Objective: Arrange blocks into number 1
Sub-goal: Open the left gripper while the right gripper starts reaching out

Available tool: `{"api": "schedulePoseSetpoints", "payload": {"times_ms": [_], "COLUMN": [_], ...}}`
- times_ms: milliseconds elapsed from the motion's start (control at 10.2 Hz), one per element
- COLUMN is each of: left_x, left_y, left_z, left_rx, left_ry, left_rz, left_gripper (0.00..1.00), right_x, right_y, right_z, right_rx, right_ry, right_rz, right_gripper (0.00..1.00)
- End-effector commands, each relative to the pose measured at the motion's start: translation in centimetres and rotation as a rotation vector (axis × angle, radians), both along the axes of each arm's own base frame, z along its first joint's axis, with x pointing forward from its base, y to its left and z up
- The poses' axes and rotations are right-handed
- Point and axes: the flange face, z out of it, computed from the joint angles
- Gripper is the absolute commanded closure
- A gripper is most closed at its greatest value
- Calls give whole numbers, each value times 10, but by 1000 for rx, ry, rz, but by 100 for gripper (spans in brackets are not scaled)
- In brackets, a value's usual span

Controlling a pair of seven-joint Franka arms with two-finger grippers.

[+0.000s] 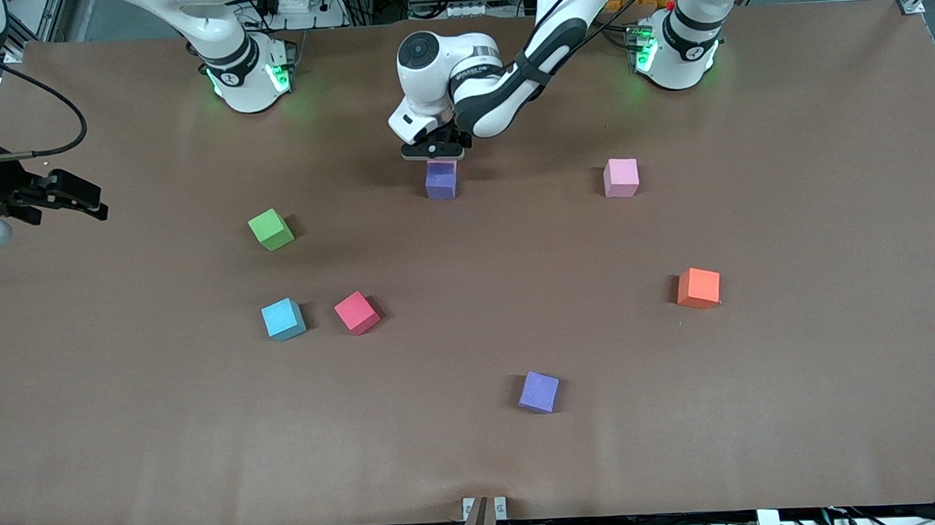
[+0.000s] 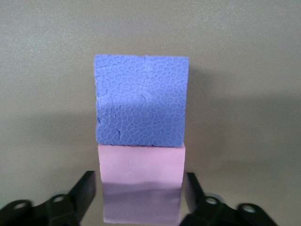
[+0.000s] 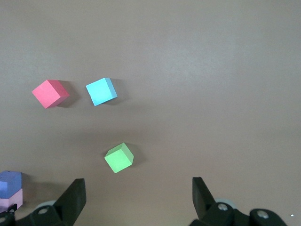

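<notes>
Blocks: your purple block [image 2: 141, 101] touches a pink block [image 2: 141, 183] on the tabletop [image 1: 476, 451] | left tool [image 2: 141, 197]: fingers apart beside that pink block, not squeezing | right tool [image 3: 138, 197]: wide open, empty, high over the table

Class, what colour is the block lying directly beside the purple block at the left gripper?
Pink; the left wrist view shows it best.

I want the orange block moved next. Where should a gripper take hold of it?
Judging by its pose, come straight down on the orange block and pinch two opposite flat side faces. It sits flat and nearly square to the table edges, with nothing close beside it, so either pair of sides looks open.
</notes>
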Motion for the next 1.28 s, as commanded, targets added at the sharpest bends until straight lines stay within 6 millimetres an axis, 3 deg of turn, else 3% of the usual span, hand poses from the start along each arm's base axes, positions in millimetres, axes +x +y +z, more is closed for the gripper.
{"api": "schedulePoseSetpoints", "payload": {"times_ms": [0,294,491,687,981,1178], "left_x": [2,4,18,71,147,195], "left_y": [-3,-1,0,14,62,94], "left_z": [6,27,49,67,68,81], "left_rx": [1,33,32,54,67,52], "left_ry": [-27,-53,-76,-88,-90,-105], "left_rz": [-17,-15,10,89,215,282], "left_gripper": [0,0,0,0,0,0], "right_x": [0,5,14,24,42,49], "right_y": [-1,3,19,43,73,105], "right_z": [2,-6,-20,-35,-77,-107], "right_rx": [-7,5,6,5,6,11], "right_ry": [4,12,21,16,55,90], "right_rz": [9,13,42,84,134,190], "right_gripper": [0,0,0,0,0,0]}}
